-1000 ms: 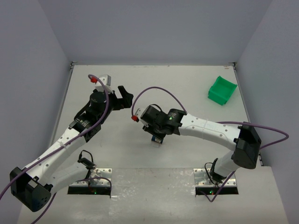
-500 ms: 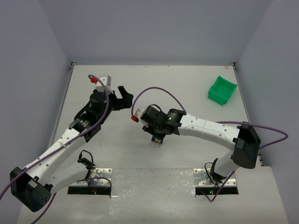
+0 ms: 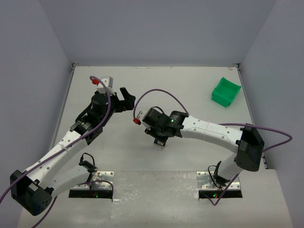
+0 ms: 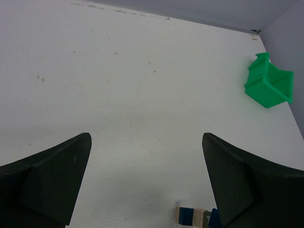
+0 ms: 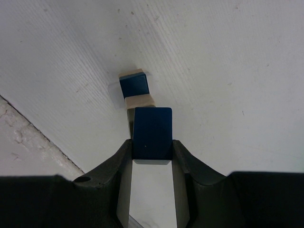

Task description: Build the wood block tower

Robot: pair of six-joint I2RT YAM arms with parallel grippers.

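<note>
Top external: the wood block tower (image 3: 159,143) is seen well apart from the green bin (image 3: 225,91), toward the arm bases, and is mostly hidden under the right gripper (image 3: 158,138). The left gripper (image 3: 124,99) is placed farther still from the bin.

Left wrist: its jaws are spread wide with nothing between them.

Right wrist: a blue block (image 5: 152,133) is pinched in narrow jaws above the tower and appears offset from it. If it is released off-centre, the block could be tipped off or the stack toppled.

Plain grey walls (image 3: 156,28) enclose a white table (image 3: 190,85) on three sides.
</note>
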